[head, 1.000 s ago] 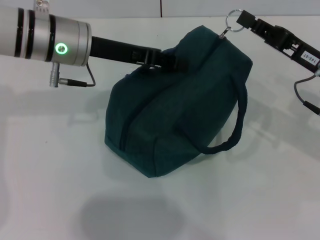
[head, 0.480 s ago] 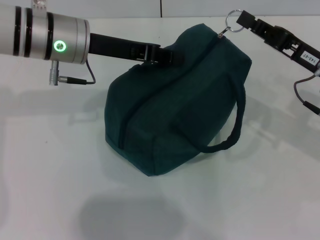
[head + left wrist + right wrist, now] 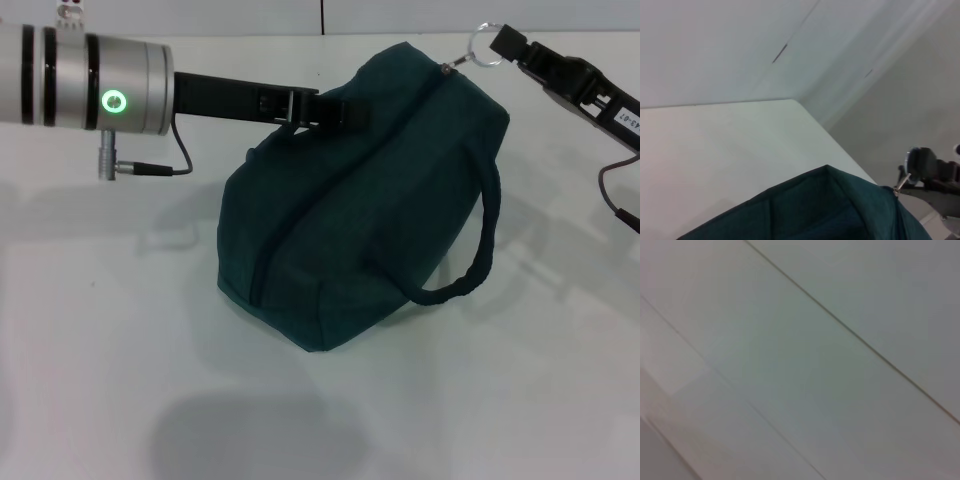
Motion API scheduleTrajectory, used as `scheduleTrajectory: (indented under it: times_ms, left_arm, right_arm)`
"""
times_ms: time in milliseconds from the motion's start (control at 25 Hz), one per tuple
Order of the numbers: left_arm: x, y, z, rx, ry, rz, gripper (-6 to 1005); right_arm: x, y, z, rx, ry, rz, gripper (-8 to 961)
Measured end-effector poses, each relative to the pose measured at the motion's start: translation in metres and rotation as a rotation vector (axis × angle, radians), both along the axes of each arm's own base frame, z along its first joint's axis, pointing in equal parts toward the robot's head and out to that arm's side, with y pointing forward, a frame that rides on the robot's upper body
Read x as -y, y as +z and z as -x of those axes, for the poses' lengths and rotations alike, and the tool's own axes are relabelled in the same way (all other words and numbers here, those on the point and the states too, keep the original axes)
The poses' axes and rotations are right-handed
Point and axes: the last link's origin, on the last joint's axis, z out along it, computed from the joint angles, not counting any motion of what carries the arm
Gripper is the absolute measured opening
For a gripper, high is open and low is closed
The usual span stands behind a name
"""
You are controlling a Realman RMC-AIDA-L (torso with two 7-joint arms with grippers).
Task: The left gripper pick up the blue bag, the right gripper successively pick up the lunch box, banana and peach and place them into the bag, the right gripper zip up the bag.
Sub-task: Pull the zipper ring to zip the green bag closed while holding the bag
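One white table (image 3: 120, 380) carries the blue bag (image 3: 370, 190), zipped along its top ridge, near handle (image 3: 480, 250) drooping down its right side. Left gripper (image 3: 325, 110) reaches in from the left, clamped on the bag's far handle at the top edge; fingertips partly buried in fabric. Right gripper (image 3: 505, 45) pinches the metal ring pull (image 3: 485, 47) at the bag's far right corner. Left wrist view shows bag top and ring; right wrist view shows only pale wall. Contents hidden.
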Motion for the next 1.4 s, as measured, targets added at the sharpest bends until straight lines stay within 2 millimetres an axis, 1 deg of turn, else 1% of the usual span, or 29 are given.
scheduleTrajectory:
  times_ms: [320, 520, 760, 960, 1080, 1400]
  left_arm:
    - [0.007, -0.009, -0.002, 0.009, -0.032, 0.019, 57]
    - [0.01, -0.011, -0.003, 0.009, -0.041, 0.032, 56]
    - [0.01, -0.008, -0.005, 0.038, -0.041, 0.025, 55]
    - [0.018, -0.005, -0.011, 0.072, -0.105, 0.055, 55]
    - [0.026, 0.001, -0.017, 0.145, -0.161, 0.062, 55]
    - [0.031, 0.003, -0.016, 0.168, -0.18, 0.081, 54]
  right_arm:
    - [0.0, 0.005, -0.007, -0.019, -0.031, -0.016, 4]
    - [-0.001, 0.007, -0.012, -0.03, -0.061, -0.022, 3]
    - [0.001, 0.007, -0.023, -0.06, -0.126, -0.001, 3]
    - [0.005, 0.002, -0.033, -0.073, -0.178, 0.037, 3]
    - [0.007, 0.0, -0.039, -0.081, -0.206, 0.05, 3]
    - [0.008, -0.001, -0.042, -0.08, -0.226, 0.056, 3]
